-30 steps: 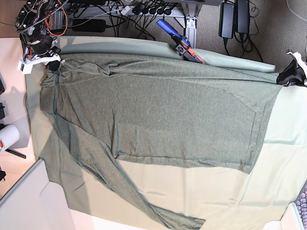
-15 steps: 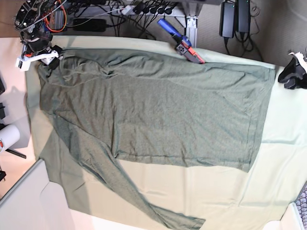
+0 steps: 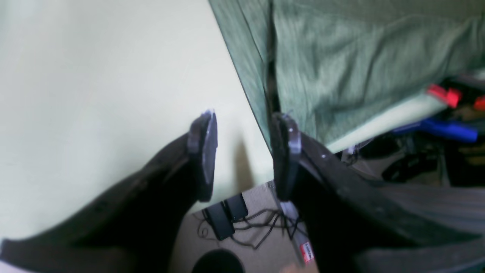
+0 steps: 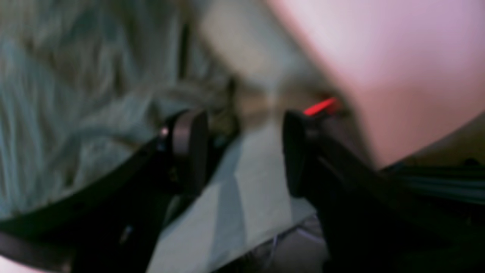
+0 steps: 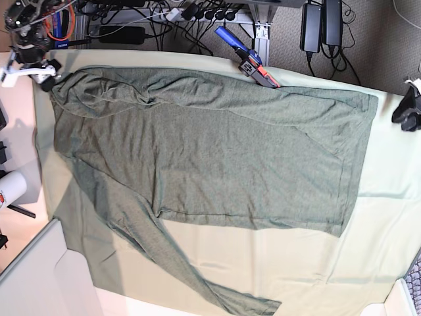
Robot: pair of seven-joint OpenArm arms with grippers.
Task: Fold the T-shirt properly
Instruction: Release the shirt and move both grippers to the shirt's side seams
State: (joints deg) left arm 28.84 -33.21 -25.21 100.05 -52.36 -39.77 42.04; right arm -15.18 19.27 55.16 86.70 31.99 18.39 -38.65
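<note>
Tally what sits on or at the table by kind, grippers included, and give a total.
T-shirt: 1
Table cloth: 1
Blue and red clamp at the far edge: 1
Grippers: 2, the left gripper and the right gripper, both open with nothing between the jaws
Total: 5

A robotics lab or workshop. A worktop covered by a pale green cloth (image 5: 388,224) stands on grey carpet (image 5: 375,39). Behind it run tangled black cables and a power strip (image 5: 197,12), two black power bricks (image 5: 322,23), a metal frame leg (image 5: 262,29), and a blue clamp (image 5: 245,56).
</note>
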